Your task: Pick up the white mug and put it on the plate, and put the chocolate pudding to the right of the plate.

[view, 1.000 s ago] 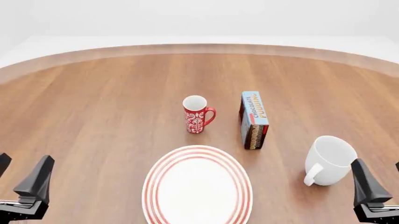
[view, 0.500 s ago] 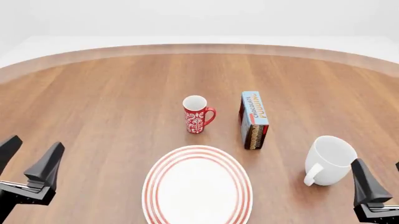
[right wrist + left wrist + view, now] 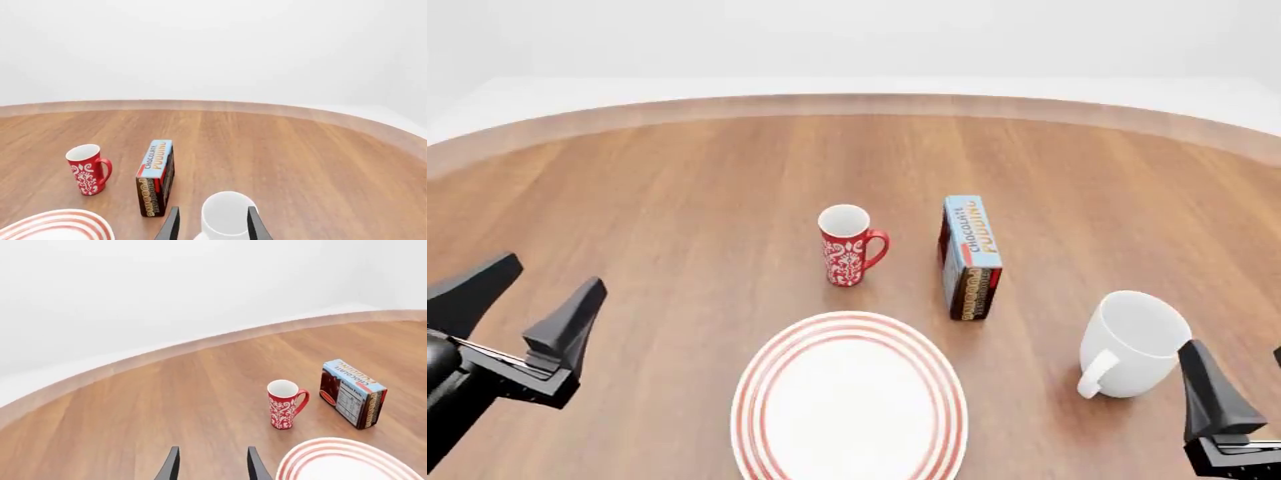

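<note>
A round wooden table (image 3: 667, 190) sits against blank white. Your white mug (image 3: 1132, 342) stands at two o'clock from the plate (image 3: 849, 398), the chocolate pudding (image 3: 970, 256) at one o'clock. Expect the mug glossy, rigid and slippery; pinch its rim wall. Both the left end effector (image 3: 515, 301) and right end effector (image 3: 210, 226) are spread open, empty.

White mug (image 3: 1134, 340) upright, right of the red-ringed plate (image 3: 850, 400). Pudding (image 3: 970, 256), a blue-topped carton, stands behind, between the 2, touching neither.
</note>
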You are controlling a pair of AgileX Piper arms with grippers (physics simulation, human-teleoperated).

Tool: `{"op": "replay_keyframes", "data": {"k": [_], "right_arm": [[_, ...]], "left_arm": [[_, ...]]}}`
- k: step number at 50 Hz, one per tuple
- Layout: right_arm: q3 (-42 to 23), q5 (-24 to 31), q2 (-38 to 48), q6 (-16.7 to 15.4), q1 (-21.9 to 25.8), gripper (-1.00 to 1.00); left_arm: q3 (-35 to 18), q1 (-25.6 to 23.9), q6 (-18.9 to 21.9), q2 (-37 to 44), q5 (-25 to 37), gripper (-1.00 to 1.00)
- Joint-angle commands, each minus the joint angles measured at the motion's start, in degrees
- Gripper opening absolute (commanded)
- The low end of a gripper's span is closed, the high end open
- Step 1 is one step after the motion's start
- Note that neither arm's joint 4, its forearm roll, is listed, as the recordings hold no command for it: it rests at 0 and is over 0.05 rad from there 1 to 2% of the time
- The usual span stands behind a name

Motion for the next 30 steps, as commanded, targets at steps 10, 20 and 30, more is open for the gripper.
{"op": "replay_keyframes", "data": {"k": [10,20,30], "right_arm": [[0.0,0.0,0.0,0.0,0.1,1.00],[0.0,0.0,0.0,0.0,0.1,1.00],[0.0,0.0,0.0,0.0,0.1,1.00]], "left_arm": [[-4.2,-6.8,2.1,11.1,-5.2,1.00],[-5.9,-9.8,2.6,17.2,-8.4,1.00],[-8.3,-13.0,2.9,21.4,-10.0,1.00]]}}
